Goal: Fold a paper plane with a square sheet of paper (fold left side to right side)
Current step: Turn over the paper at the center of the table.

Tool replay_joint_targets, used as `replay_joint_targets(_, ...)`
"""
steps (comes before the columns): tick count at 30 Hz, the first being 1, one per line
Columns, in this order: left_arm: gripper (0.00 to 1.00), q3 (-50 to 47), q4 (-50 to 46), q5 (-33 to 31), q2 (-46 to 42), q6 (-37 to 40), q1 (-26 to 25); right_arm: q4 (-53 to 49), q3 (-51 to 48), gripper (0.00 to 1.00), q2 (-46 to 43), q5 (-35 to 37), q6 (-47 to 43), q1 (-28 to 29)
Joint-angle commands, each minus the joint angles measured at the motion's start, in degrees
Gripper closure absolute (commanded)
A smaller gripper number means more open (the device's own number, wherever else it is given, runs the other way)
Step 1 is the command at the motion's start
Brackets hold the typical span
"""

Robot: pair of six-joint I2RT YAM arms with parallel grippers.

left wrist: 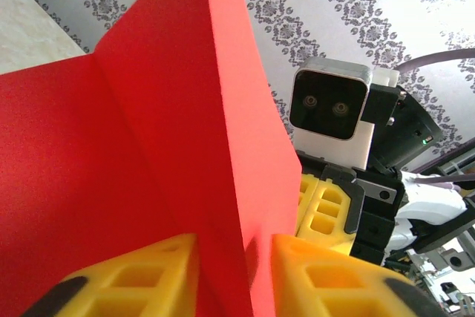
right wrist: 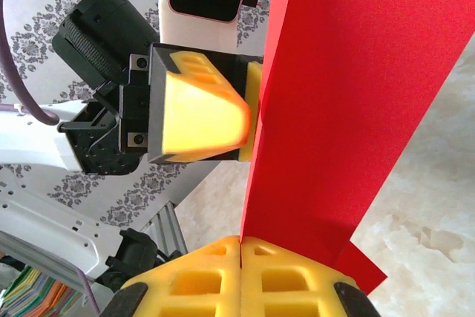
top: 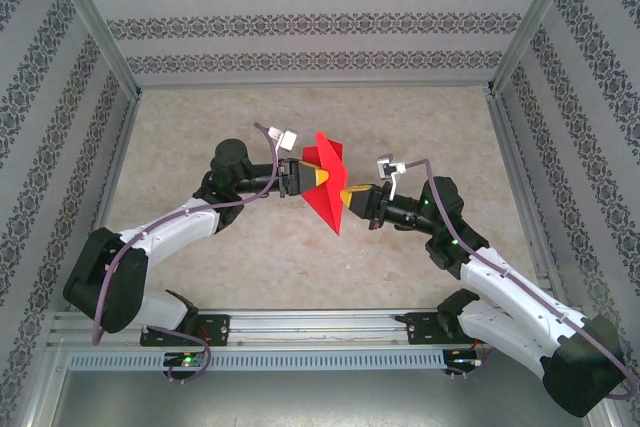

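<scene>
The red sheet of paper (top: 328,159), creased into angled flaps with a pointed lower tip, is held aloft, with the right gripper clamped on it and the left gripper (top: 303,178) closing around it.

Square sheet of paper (top: 326,182): thin, bright red, matte. It is not lying flat. It is hanging in the air over the middle of the table, standing roughly on edge.

From the left wrist, the paper (left wrist: 148,146) is showing one sharp crease, with two panels meeting at an angle like a half-open book. From the right wrist, it (right wrist: 349,94) is rising as a tall smooth panel.

From above, one corner is pointing toward the far wall and a narrower tip toward the near edge.

The right gripper is pinching it, and the left gripper (top: 300,179) is closing around it from the opposite side.
</scene>
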Motion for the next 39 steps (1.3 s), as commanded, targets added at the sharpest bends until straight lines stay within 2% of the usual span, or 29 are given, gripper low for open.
replay_joint_targets(1, 0.76, 1.62, -0.29, -0.57, -0.27, 1.78, -0.93, 2.73, 1.49, 1.0, 0.03, 0.66, 0.75, 0.7)
replay_joint_targets(15, 0.93, 1.49, 0.5, -1.33, -0.44, 1.67, -0.94, 1.86, 1.45, 1.0, 0.65, 1.68, 1.1, 0.45)
replay_joint_targets(19, 0.95, 0.73, 1.73, -2.18, -0.82, 1.36, -0.93, 0.93, 1.71, 0.89, -0.33, 1.86, 1.54, 0.11)
replay_joint_targets(26, 0.97, -1.09, 4.86, -4.23, -1.98, 1.0, -0.93, -3.63, 0.06, 0.52, -7.35, 6.11, 2.19, -1.39)
replay_joint_targets(30, 0.97, -1.77, 7.16, -4.65, -2.2, 0.16, -0.93, -5.2, -2.19, 0.38, -10.01, 8.07, 4.09, -2.44)
replay_joint_targets(34, 0.98, -1.85, 7.92, -4.74, -2.27, -0.12, -0.93, -3.95, -4.3, 0.22, -9.54, 7.33, 6.1, -2.46)
replay_joint_targets(39, 0.99, -1.92, 8.85, -4.7, -2.04, -0.67, -1.1, 0.98, -5.62, 0.09, -6.15, 5.7, 8.39, -1.19)
